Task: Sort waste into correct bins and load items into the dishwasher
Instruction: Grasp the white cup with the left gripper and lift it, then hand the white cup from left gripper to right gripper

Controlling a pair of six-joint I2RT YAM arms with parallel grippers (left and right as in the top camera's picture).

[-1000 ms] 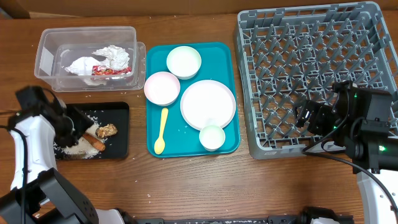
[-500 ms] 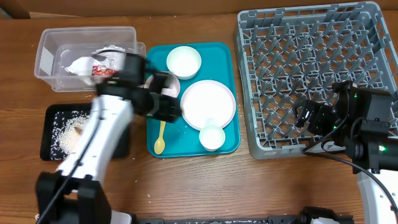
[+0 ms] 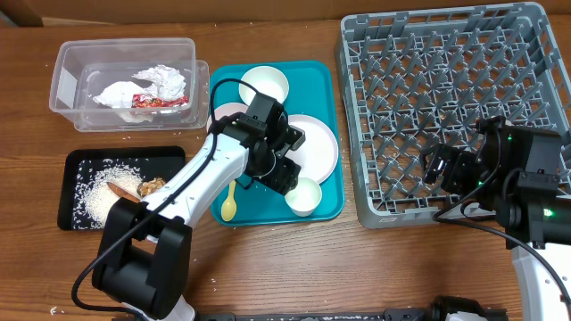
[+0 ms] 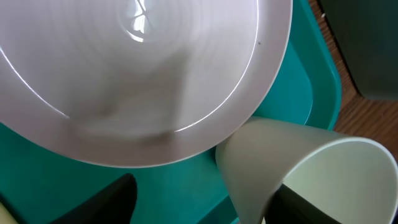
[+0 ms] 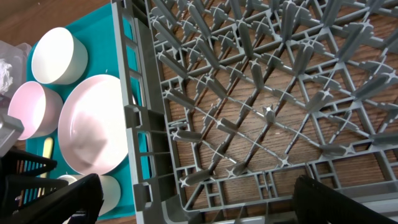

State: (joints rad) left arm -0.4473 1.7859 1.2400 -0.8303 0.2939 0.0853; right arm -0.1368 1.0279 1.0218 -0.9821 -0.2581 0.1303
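Note:
My left gripper (image 3: 287,178) is open low over the teal tray, and the wall of the small white cup (image 3: 305,198) lies between its fingers (image 4: 205,202). The cup (image 4: 298,168) stands beside the large white plate (image 3: 318,147), which fills the left wrist view (image 4: 124,74). A white bowl (image 3: 264,87), a pink bowl (image 3: 221,116) and a yellow spoon (image 3: 229,207) lie on the same tray. Napkins (image 3: 161,82) and a red wrapper (image 3: 156,102) sit in the clear tub (image 3: 67,85). The black tray (image 3: 71,212) holds rice (image 3: 92,192), the stick (image 3: 120,190) and the clump (image 3: 153,185). My right gripper (image 3: 439,168) is open and empty over the grey rack's (image 3: 446,89) front left corner (image 5: 199,199).
The teal serving tray (image 3: 326,76) lies between the bins and the rack. My left arm crosses its left half and partly hides the pink bowl. A few rice grains are scattered on the wooden table near the front edge.
My left arm has swung from the black tray across to the teal tray and come down at the small white cup. The right arm has not moved.

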